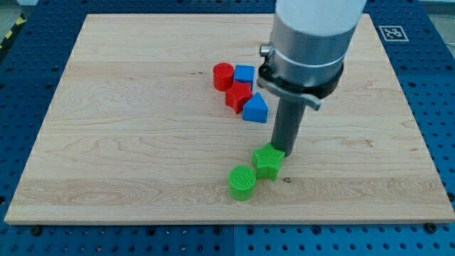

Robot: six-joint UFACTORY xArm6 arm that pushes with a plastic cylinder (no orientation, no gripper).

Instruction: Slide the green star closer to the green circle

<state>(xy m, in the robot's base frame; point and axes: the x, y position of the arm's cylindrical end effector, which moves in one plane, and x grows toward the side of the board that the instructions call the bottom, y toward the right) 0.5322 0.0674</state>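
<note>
The green star (268, 161) lies on the wooden board at the view's lower middle. The green circle (242, 182) lies just below and left of it, a small gap apart. My tip (284, 151) is at the star's upper right edge, touching or nearly touching it. The dark rod rises from there into the grey arm above.
A cluster sits above the star: a red circle (223, 75), a blue cube (244, 74), a red star (238, 96) and a blue triangle (255, 108). The wooden board (128, 156) ends near the view's bottom, with a blue perforated table around it.
</note>
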